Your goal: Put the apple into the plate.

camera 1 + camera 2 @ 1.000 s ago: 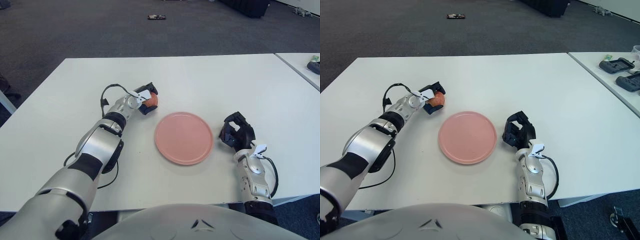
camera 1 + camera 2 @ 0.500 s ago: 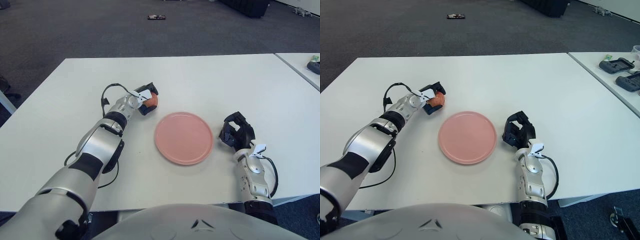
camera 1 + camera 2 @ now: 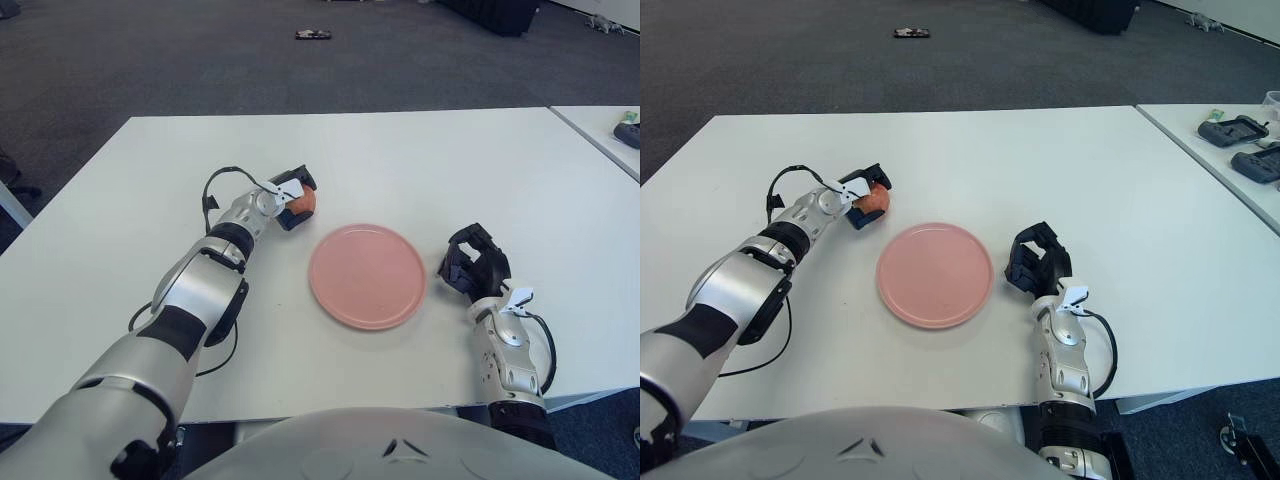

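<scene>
Apple (image 3: 303, 201): an orange-red apple is being gripped at the far-left side of the pink plate, just beside its rim but outside it; whether it is being pressed onto the table or held slightly above cannot be told.
Left hand (image 3: 290, 198): the dark fingers are being kept wrapped round the apple, with the arm being stretched forward across the white table (image 3: 420, 160).
Pink plate (image 3: 367, 276): it is being left flat on the table near the middle, between the two hands, with nothing being carried on it.
Right hand (image 3: 1038, 262): it is being shown just to the right of the plate, apart from its rim; its black fingers are being held curled inward with nothing between them.
Second table (image 3: 1230, 150): it is being seen at the right edge, with dark devices (image 3: 1238, 131) being kept on it.
Floor (image 3: 150, 60): dark carpet is being shown beyond the table, with a small dark object (image 3: 313, 34) lying on it far off.
</scene>
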